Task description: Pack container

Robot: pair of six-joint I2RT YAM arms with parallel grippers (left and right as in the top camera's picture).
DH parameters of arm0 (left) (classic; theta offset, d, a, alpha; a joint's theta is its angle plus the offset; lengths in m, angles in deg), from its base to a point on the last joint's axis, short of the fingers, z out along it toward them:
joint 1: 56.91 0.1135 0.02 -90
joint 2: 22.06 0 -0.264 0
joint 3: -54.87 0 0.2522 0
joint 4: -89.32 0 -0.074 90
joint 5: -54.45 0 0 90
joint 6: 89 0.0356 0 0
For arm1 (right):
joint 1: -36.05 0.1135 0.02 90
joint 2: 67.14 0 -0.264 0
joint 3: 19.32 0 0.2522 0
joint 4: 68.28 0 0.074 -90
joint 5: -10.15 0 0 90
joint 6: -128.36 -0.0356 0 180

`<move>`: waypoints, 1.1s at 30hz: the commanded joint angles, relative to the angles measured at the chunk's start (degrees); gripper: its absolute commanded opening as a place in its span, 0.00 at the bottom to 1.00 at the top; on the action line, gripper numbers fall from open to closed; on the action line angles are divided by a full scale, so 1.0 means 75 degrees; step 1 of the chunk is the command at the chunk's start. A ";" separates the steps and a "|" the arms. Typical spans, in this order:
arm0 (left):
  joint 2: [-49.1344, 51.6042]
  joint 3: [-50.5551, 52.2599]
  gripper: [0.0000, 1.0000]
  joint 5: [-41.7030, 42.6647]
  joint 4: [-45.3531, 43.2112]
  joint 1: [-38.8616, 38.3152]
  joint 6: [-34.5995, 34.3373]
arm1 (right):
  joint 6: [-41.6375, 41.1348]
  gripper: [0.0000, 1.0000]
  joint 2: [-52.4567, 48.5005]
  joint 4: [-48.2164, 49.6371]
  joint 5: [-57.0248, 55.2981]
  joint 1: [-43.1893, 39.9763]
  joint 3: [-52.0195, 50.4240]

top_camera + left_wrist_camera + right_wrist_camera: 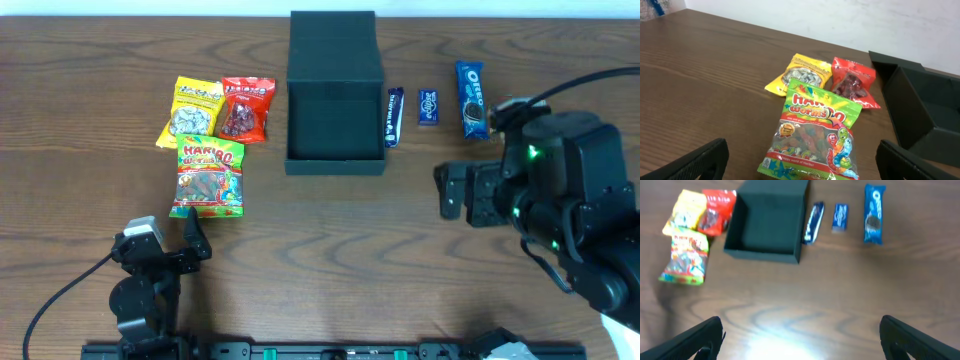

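The dark container (335,100) stands open at the table's back middle, its flap lid laid back; it also shows in the left wrist view (920,110) and the right wrist view (767,225). Left of it lie a green Haribo worms bag (208,178), a yellow packet (192,110) and a red packet (246,108). Right of it lie a dark blue bar (393,116), a small blue packet (428,106) and an Oreo pack (472,98). My left gripper (165,245) is open and empty just in front of the Haribo bag (815,132). My right gripper (460,190) is open and empty above bare table.
The wooden table (330,260) runs to a white wall at the back. A black cable (60,290) trails from the left arm at the front left. The right arm's bulk (570,210) fills the right side.
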 commanded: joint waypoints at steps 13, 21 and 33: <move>-0.0044 0.0181 0.95 0.4575 0.0003 0.0003 -0.5613 | 0.0423 0.99 0.0099 -0.0828 0.0632 -0.0111 0.0003; 0.0009 0.0017 0.96 0.4867 -0.1233 0.0003 -0.5791 | 0.0425 0.99 0.0090 -0.0557 0.0595 -0.0111 0.0000; 0.6199 -0.3611 0.96 0.3054 -0.0973 0.0000 -0.1926 | 0.2521 0.99 -0.0746 0.2795 -0.0152 -0.0117 -0.0006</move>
